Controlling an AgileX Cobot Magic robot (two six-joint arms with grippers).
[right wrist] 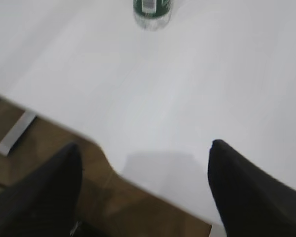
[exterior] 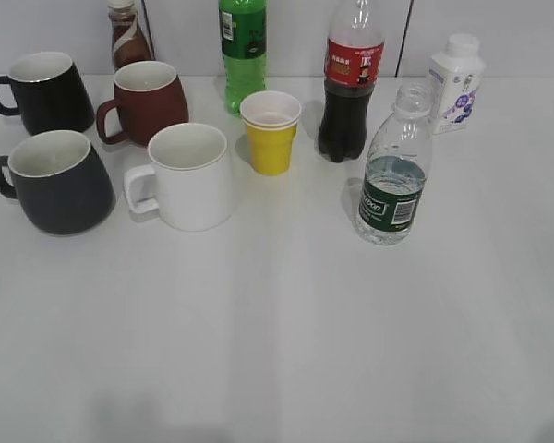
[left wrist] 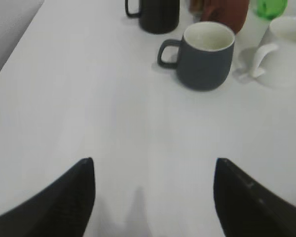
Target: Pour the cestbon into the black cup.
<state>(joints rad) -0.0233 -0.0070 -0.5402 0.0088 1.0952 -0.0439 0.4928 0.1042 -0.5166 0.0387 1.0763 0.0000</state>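
Observation:
The cestbon (exterior: 394,166), a clear ribbed bottle with a dark green label and no cap, stands upright at the right middle of the table; its base shows at the top of the right wrist view (right wrist: 152,11). The black cup (exterior: 55,180), a matte charcoal mug with a white inside, sits at the left with its handle to the left; it also shows in the left wrist view (left wrist: 204,54). My left gripper (left wrist: 153,165) is open and empty, well short of the mug. My right gripper (right wrist: 145,148) is open and empty over the table's near edge. Neither arm shows in the exterior view.
Behind the charcoal mug stand a glossy black mug (exterior: 44,90) and a brown mug (exterior: 146,100). A white mug (exterior: 189,175), a yellow cup (exterior: 270,131), a green bottle (exterior: 243,46), a cola bottle (exterior: 351,83) and a white bottle (exterior: 456,83) stand nearby.

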